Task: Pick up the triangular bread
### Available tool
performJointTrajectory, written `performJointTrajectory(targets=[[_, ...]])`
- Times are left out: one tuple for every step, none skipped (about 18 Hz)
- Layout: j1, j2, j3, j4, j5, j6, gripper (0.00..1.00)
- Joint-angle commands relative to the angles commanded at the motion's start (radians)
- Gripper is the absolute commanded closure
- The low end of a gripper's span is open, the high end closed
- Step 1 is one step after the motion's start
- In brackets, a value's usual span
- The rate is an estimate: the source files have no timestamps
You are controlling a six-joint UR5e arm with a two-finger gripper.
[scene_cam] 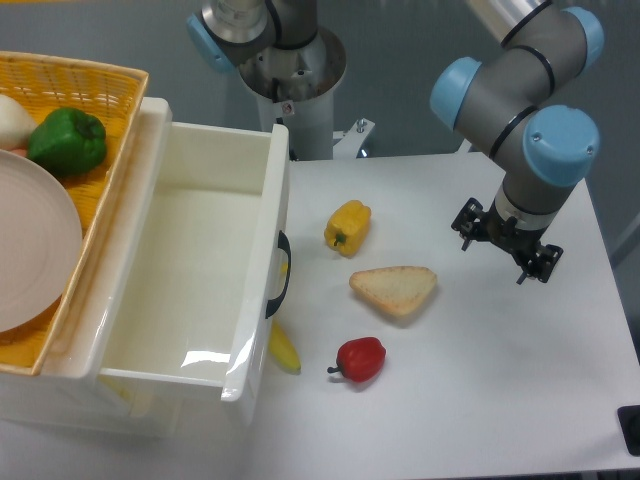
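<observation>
white table (470, 400), grey wall (100, 30)

Bright, even overhead light; soft short shadows under objs. Glare patch on white bin (205, 358) floor, lower left. Slightly soft focus overall.

Grey-and-blue UR5e arm, black pincer

The arm (520, 90) is made of smooth cylindrical grey links, each joint closed by a rounded light-blue cap; three such caps show at the picture's one-to-two o'clock, and another peeks out at eleven o'clock on the base column (285, 60). That column is silver-grey metal with a round flange carrying small dark screw holes and a tiny red mark. Below the lowest blue cap a dark band rings the wrist, and under it sits the black pincer (506, 245), an angular block whose small fittings jut out at either end; finer detail is too small to make out.
</observation>
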Motion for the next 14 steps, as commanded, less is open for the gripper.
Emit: performJointTrajectory(targets=[[0.0,0.0,0.0,-0.002,0.0,0.0,0.0],[0.0,-0.002,0.0,-0.002,0.0,-0.002,0.0],[0.0,-0.003,0.0,-0.002,-0.002,-0.006,0.0],[-0.002,-0.003,0.0,-0.003,-0.002,-0.012,0.0],[-0.003,-0.003,0.0,-0.003,0.005,-0.017,0.0],[-0.003,-0.002,-0.005,-0.009,0.006,-0.017,0.0],[0.0,0.0,-0.03,-0.009,0.005,-0.017,0.0],[0.008,0.009,-0.067,-0.003,-0.001,-0.023,0.0],[0.023,0.018,-0.095,-0.002,-0.005,-0.04,0.0],[0.028,0.024,-0.121,0.002,-0.006,-0.052,0.0],[0.028,0.031,-0.145,0.008,-0.006,-0.055,0.0],[0.02,0.032,-0.165,0.014,-0.006,-0.055,0.0],[0.012,0.031,-0.187,0.02,-0.006,-0.054,0.0],[-0.001,0.028,-0.202,0.029,-0.006,-0.055,0.0]])
